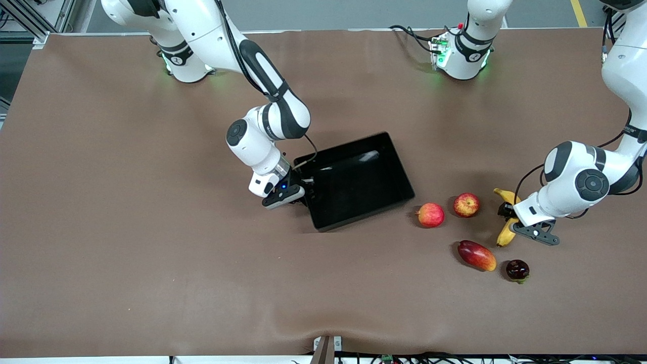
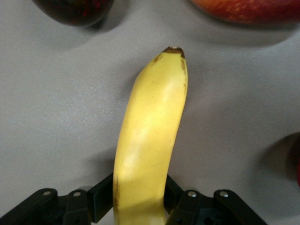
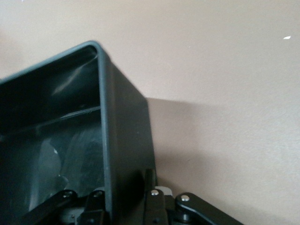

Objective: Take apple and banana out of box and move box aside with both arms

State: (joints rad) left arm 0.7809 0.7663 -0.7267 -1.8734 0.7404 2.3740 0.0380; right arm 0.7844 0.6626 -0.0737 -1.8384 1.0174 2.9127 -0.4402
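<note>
Glossy dark plum (image 1: 517,269) — curved banana (image 1: 506,233)

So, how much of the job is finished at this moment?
Done: the apple and the banana are out of the box, on the table. In hand: the left end effector is shut on the banana; the right end effector is closing on the box wall. Left: let go of the banana, grip the box with both arms and move it aside.

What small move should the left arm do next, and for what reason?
Probably open the left tool and let go of the curved yellow banana, which looks to lie on the brown table, outside the shallow black plastic box. The right tool is already closing on the box wall, so the left arm should go to the box.
</note>
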